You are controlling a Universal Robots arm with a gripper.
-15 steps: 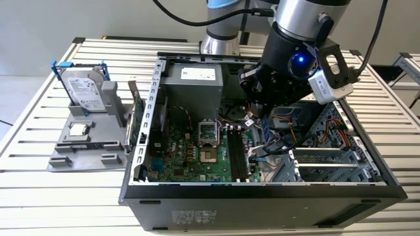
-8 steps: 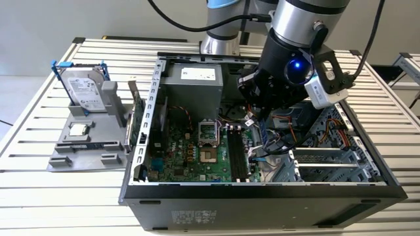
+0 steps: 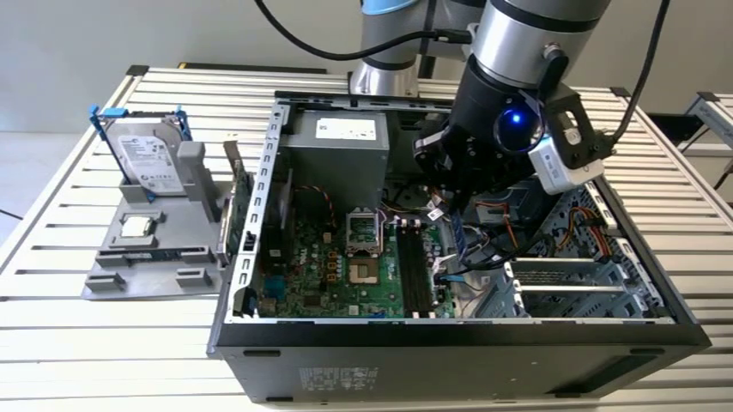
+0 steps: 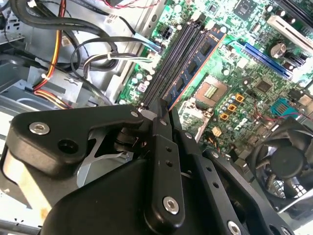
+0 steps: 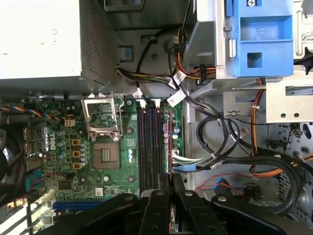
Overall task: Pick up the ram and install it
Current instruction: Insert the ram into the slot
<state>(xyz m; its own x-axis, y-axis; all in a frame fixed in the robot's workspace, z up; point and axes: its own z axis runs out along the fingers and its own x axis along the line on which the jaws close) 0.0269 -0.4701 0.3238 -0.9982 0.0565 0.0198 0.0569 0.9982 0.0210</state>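
The ram (image 4: 191,66) is a thin green-blue stick with dark chips. It hangs on edge above the motherboard, near the black memory slots (image 5: 149,147). It also appears edge-on as the ram (image 5: 165,139) in the first wrist view. My gripper (image 4: 164,106) is down inside the open computer case, its two black fingers drawn close together over the stick's near end, which runs in between them. In the exterior view the gripper (image 3: 449,196) hangs low over the board behind the arm's wrist.
Loose cables (image 5: 215,147) and the blue drive cage (image 5: 259,39) crowd one side of the slots; the processor socket (image 5: 105,156) lies on the other. The power supply (image 3: 338,150) fills the case's back. A grey fixture (image 3: 143,257) outside holds a hard drive (image 3: 149,159).
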